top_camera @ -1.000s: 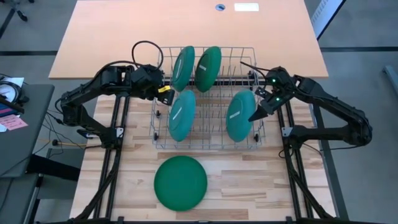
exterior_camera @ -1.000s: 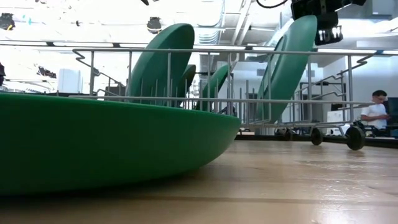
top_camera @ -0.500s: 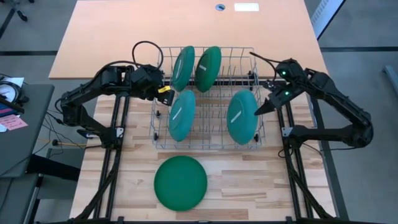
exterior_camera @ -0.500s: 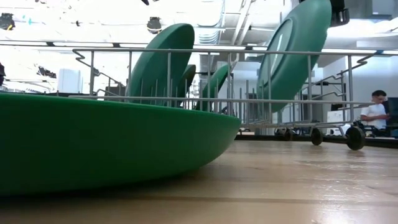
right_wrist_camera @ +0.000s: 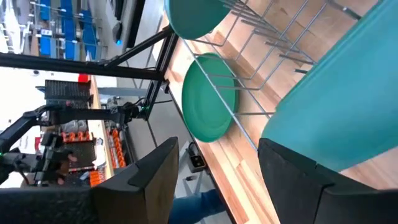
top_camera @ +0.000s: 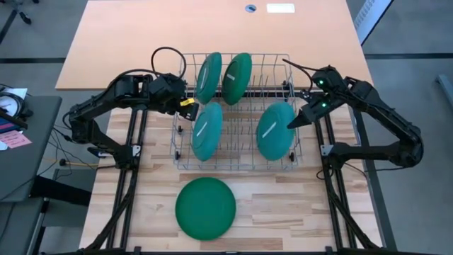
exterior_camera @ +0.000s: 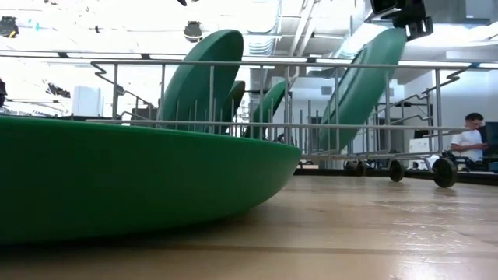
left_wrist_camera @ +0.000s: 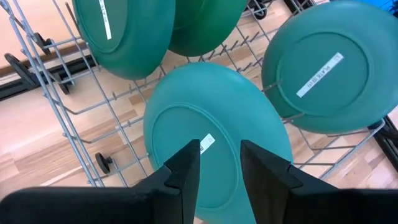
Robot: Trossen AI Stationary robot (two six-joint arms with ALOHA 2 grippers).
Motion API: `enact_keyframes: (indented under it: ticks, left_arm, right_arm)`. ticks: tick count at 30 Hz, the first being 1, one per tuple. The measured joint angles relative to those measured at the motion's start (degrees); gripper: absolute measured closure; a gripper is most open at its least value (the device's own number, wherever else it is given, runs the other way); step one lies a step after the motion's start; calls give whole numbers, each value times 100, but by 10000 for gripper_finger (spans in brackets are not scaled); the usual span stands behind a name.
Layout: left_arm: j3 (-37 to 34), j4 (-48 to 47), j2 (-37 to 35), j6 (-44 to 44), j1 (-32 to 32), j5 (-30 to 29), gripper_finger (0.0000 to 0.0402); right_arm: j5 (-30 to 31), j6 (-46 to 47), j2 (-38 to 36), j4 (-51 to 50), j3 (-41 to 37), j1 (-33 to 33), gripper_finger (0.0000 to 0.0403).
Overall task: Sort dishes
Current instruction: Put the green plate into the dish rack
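At the rack's (top_camera: 233, 164) right end, right gripper (top_camera: 291, 123) fingers spread, beside the teal plate (top_camera: 274, 133) leaning in its slot. Back off slowly so it doesn't tip. Left gripper (top_camera: 185, 104) half-open, empty.

Both arms are matte black, built of chunky jointed segments. A black cable loops off the left arm (top_camera: 120, 95) beside the wire rack (top_camera: 234, 164), and a yellow tag sits at its wrist. The right arm (top_camera: 368, 106) carries small green lights. Each gripper has two flat, dark, squared fingers (left_wrist_camera: 186, 168).
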Motion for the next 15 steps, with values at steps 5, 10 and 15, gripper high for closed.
enact_keyframes:
  ticks: [5, 10, 15]
  left_arm:
    - [0, 0, 0, -56, -1, 4, 292]
    - [0, -2, 0, -79, -1, 67, 292]
    - [26, 2, -85, -742, -101, 1130, 292]
  right_arm:
    - [15, 145, -28, -117, 60, 0, 177]
    - [64, -25, -19, -581, 512, 0, 177]
    - [405, -85, -15, -1069, 1377, 0, 177]
